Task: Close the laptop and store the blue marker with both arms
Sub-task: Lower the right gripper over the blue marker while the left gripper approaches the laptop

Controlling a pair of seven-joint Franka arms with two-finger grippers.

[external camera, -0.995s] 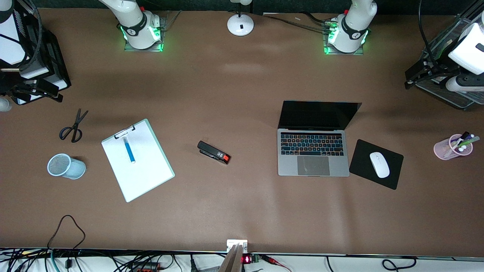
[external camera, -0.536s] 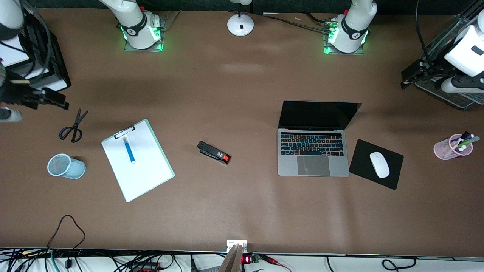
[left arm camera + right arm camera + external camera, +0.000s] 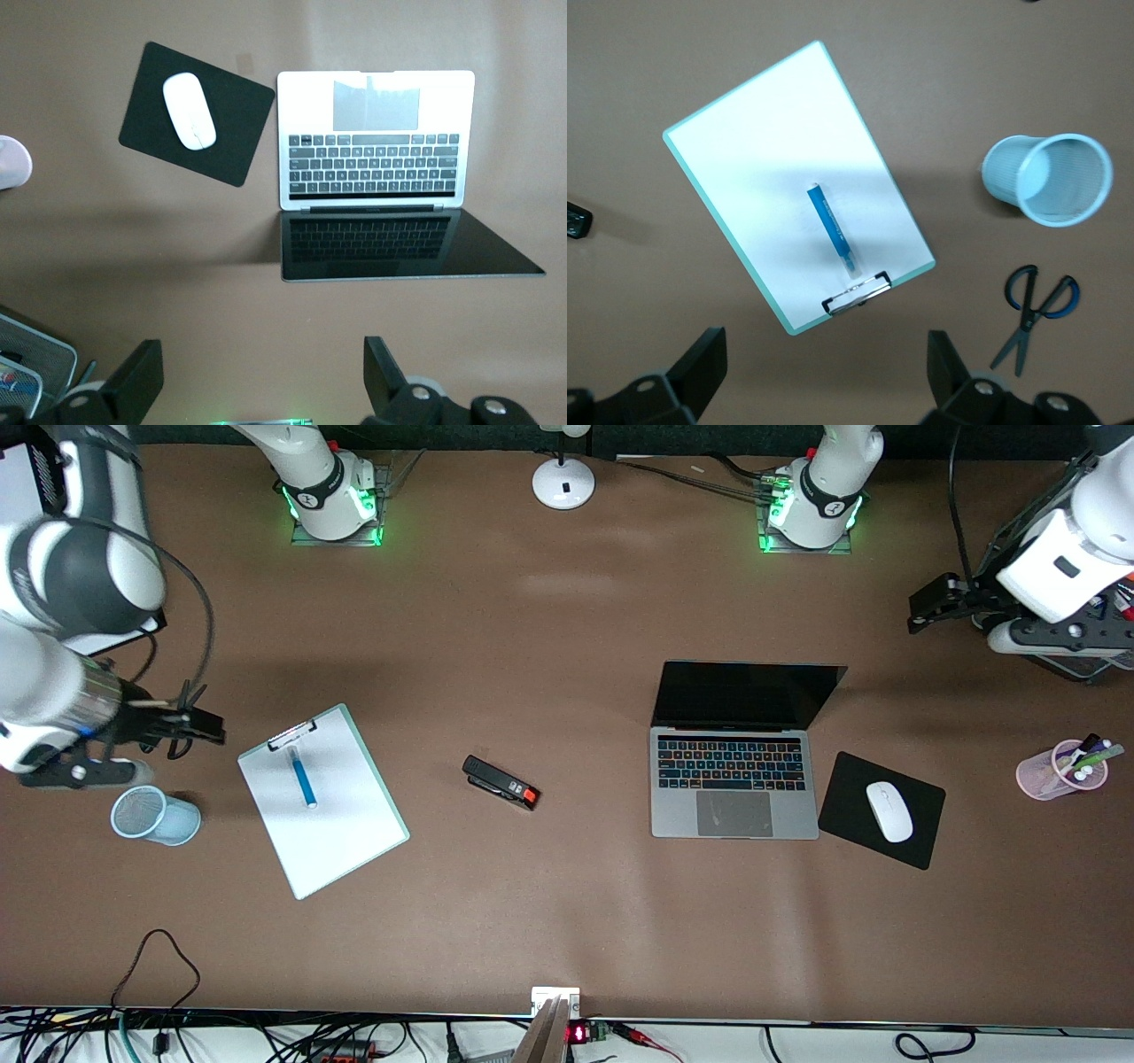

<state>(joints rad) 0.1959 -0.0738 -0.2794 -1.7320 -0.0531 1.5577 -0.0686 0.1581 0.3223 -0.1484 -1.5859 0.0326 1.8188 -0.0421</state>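
The laptop (image 3: 733, 784) stands open on the table, its black screen (image 3: 744, 695) upright; it also shows in the left wrist view (image 3: 372, 142). The blue marker (image 3: 303, 777) lies on the white clipboard (image 3: 332, 828), seen too in the right wrist view (image 3: 831, 228). My right gripper (image 3: 208, 731) is open and empty, up in the air over the scissors beside the clipboard's clip end (image 3: 824, 367). My left gripper (image 3: 926, 607) is open and empty, over bare table toward the left arm's end from the laptop's screen (image 3: 263, 372).
A light blue mesh cup (image 3: 155, 815) lies beside the clipboard. A black stapler (image 3: 500, 782) lies mid-table. A white mouse (image 3: 889, 811) sits on a black pad (image 3: 850, 797) beside the laptop. A pink pen cup (image 3: 1059, 771) and a wire tray (image 3: 1063, 657) stand at the left arm's end.
Both arms have swung in from the table's ends. My right gripper has come over the scissors beside the clipboard. My left gripper has moved toward the laptop.
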